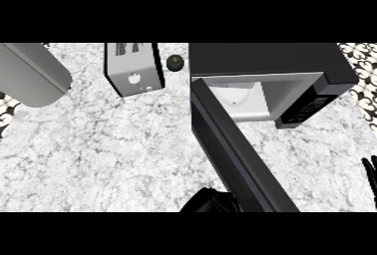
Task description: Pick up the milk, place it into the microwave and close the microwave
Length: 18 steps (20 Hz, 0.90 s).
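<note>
The black microwave (273, 60) sits in the upper right of the frame with its long dark door (236, 149) swung wide open, the door running diagonally from the cavity down toward the lower middle. Inside the pale cavity (254, 97) a white shape (237, 94) shows against the back wall; it may be the milk, but too little of it shows to be sure, and no milk carton is visible anywhere on the speckled white marble counter (95, 149).

At the lower middle, just left of the door's free end, a black hand (210, 201) comes in from the bottom edge. It is most likely the robot's left hand, though which arm it belongs to is not plain. Only a dark mass shows, so whether its fingers are spread, curled or holding something cannot be told. At the right edge, low down, the right hand (370, 174) shows only as straight, relaxed fingers pointing up, resting and holding nothing.

Judging from this, closing the door looks like the step in hand. The risks: a push at the door's free end could slide off the edge rather than swing it, or could shift the whole microwave on the counter. If the white shape stands too near the opening, the door might strike it.

A grey toaster (134, 69), a small dark green round item (174, 62) and a grey curved appliance (33, 74) in the upper left lie well apart from the swing.
</note>
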Each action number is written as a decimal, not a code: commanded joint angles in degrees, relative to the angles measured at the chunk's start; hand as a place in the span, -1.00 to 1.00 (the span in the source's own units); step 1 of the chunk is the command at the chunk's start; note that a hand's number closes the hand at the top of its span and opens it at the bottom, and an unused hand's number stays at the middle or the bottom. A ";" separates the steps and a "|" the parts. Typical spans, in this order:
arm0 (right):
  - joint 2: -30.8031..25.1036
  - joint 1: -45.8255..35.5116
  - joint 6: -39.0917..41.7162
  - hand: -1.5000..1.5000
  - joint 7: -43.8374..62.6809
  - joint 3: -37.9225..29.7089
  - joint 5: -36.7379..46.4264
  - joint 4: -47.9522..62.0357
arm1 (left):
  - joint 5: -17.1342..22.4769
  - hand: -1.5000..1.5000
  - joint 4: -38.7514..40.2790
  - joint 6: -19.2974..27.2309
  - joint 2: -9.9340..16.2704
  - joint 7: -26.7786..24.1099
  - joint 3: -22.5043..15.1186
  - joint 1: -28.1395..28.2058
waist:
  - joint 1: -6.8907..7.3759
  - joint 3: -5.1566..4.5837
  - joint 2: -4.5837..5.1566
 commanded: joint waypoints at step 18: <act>-5.89 0.86 5.61 -1.00 9.10 2.04 -10.33 -19.59 | 23.20 -1.00 7.85 19.86 -1.33 -4.94 0.89 -24.53 | -9.34 -0.61 2.07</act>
